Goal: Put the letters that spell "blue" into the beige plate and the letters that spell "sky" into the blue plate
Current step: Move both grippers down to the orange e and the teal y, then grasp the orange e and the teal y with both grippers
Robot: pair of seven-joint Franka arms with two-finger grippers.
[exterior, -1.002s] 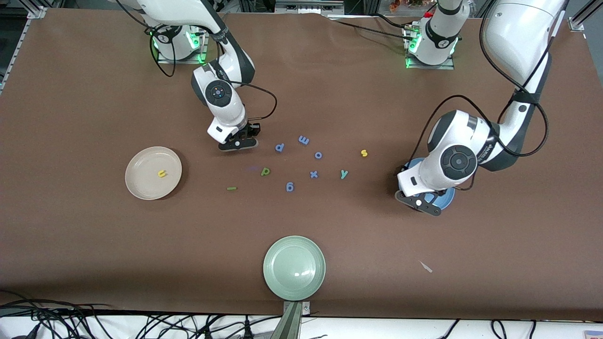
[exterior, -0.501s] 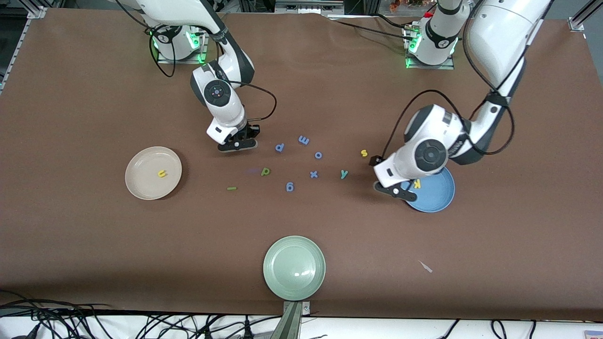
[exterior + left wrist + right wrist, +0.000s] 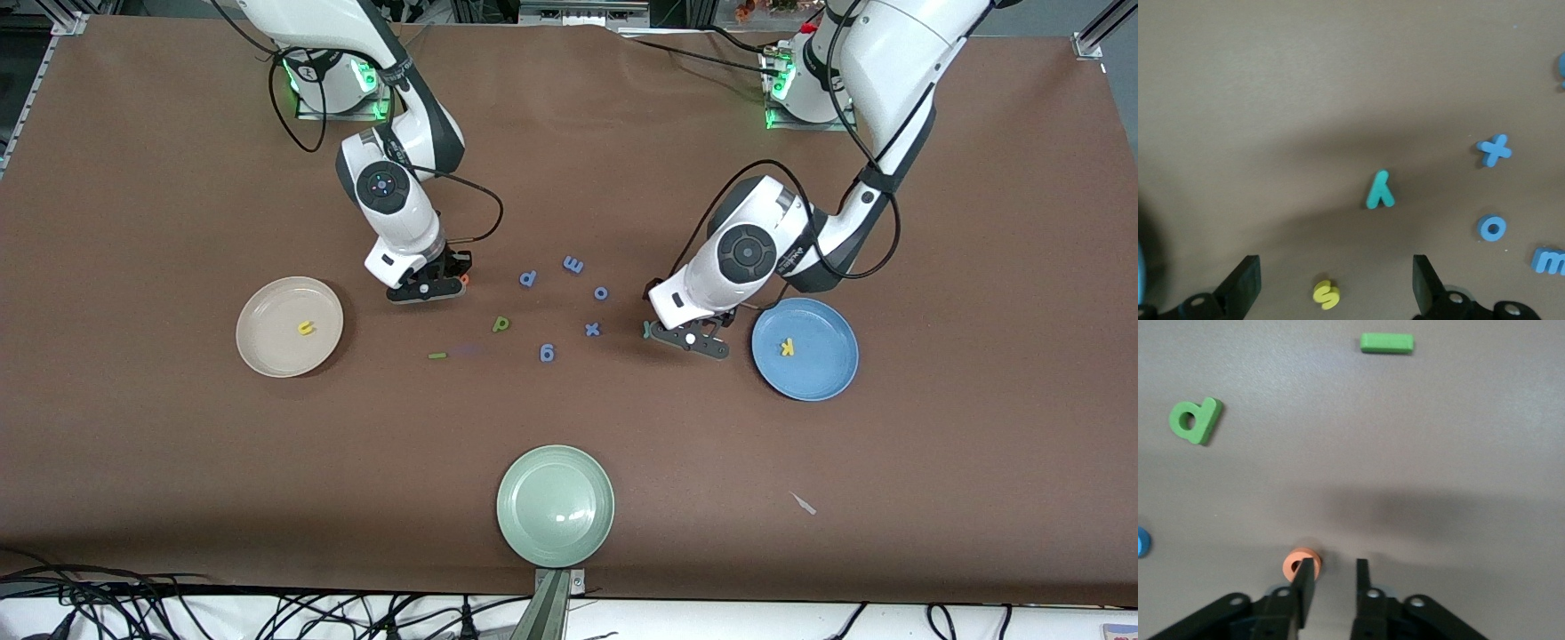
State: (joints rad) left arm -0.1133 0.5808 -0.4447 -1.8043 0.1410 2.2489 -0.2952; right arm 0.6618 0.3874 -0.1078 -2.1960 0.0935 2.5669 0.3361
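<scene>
The beige plate (image 3: 267, 351) holds the yellow "u" (image 3: 306, 328). In the blue plate (image 3: 822, 373) lies the yellow-orange "k" (image 3: 787, 348). My left gripper (image 3: 689, 340) (image 3: 1334, 281) hangs open and wide over the yellow "s" (image 3: 1325, 294), which lies between its fingers on the table; the teal "y" (image 3: 1379, 190) (image 3: 645, 329) lies close by. My right gripper (image 3: 425, 290) (image 3: 1333, 577) stands low, narrowly open with nothing in the gap. The orange "e" (image 3: 1297, 560) (image 3: 463, 279) lies just outside one finger. The green "d" (image 3: 501, 324) (image 3: 1195, 420) and green "l" bar (image 3: 436, 356) (image 3: 1386, 343) lie on the table.
Periwinkle-blue letters lie between the two grippers: "m" (image 3: 573, 264), "o" (image 3: 601, 292), "x" (image 3: 592, 329), a "9" shape (image 3: 547, 353) and one more (image 3: 528, 278). A pale green plate (image 3: 555, 506) sits near the table's edge nearest the front camera.
The left arm has swung from over the blue plate to over the "s" and "y", uncovering the "k" in the plate. The right gripper has shifted slightly toward the beige plate.
</scene>
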